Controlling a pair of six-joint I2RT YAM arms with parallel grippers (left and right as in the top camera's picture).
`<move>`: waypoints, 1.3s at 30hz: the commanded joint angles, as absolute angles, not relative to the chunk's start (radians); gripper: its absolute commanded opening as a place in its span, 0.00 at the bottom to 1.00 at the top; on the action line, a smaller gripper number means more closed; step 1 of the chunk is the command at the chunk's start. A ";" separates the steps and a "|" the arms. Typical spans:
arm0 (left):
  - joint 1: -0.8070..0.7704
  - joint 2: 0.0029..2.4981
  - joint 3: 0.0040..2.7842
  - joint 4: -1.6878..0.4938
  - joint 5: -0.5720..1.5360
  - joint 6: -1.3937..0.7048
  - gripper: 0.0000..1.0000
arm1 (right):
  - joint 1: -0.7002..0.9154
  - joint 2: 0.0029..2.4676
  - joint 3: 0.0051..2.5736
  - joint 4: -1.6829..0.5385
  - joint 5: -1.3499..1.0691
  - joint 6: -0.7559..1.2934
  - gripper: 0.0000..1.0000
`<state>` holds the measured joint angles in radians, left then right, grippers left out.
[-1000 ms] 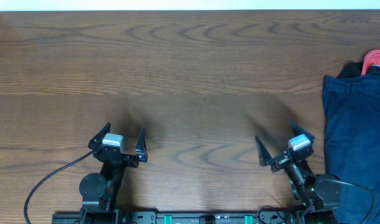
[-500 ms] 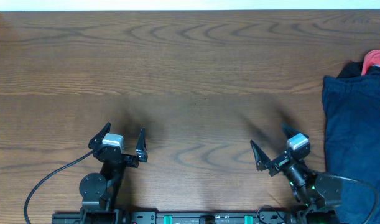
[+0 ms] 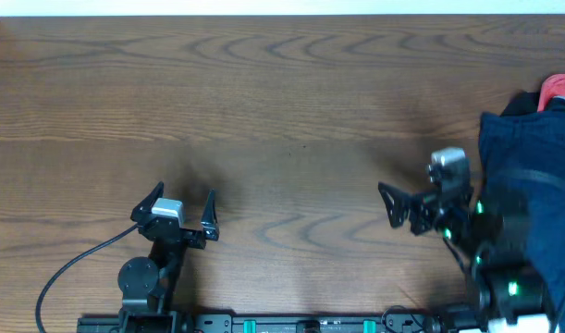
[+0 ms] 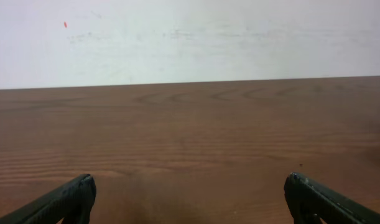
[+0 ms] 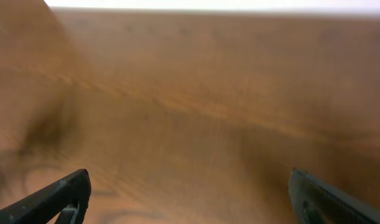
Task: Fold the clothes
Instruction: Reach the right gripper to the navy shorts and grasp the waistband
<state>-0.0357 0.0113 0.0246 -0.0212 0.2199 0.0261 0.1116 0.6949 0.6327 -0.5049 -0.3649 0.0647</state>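
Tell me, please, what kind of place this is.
Probably an indoor robot test bench: a bare wood-grain table, a plain white wall behind it, and the left tool and the right tool, both open, mounted at its near edge.
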 commanded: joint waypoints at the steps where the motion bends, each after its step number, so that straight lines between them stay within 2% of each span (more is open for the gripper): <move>1: -0.035 0.013 0.005 -0.051 0.272 -0.012 0.98 | 0.104 0.847 0.767 -0.559 -0.383 0.073 0.99; 7: -0.035 0.024 0.014 -0.010 0.412 -0.183 0.98 | 0.104 1.036 0.847 -0.593 -0.564 0.074 0.99; 11: -0.035 0.026 0.081 -0.026 0.412 -0.272 0.98 | 0.104 1.105 0.848 -0.562 -0.571 0.102 0.99; 16: -0.035 0.155 0.309 -0.146 0.303 -0.267 0.98 | 0.104 1.196 0.896 -0.569 -0.365 0.289 0.99; 24: -0.035 0.688 0.788 -0.516 0.294 -0.226 0.98 | 0.098 1.375 1.105 -0.682 -0.012 0.344 0.99; 28: -0.035 0.939 1.019 -0.701 0.299 -0.226 0.98 | 0.041 1.502 1.254 -0.748 0.165 0.344 0.99; 33: -0.035 1.104 1.144 -0.788 0.343 -0.223 0.98 | -0.078 1.654 1.367 -0.735 0.262 0.345 0.99; 39: -0.035 1.157 1.146 -0.785 0.473 -0.223 0.98 | -0.212 1.818 1.424 -0.655 0.254 0.347 0.99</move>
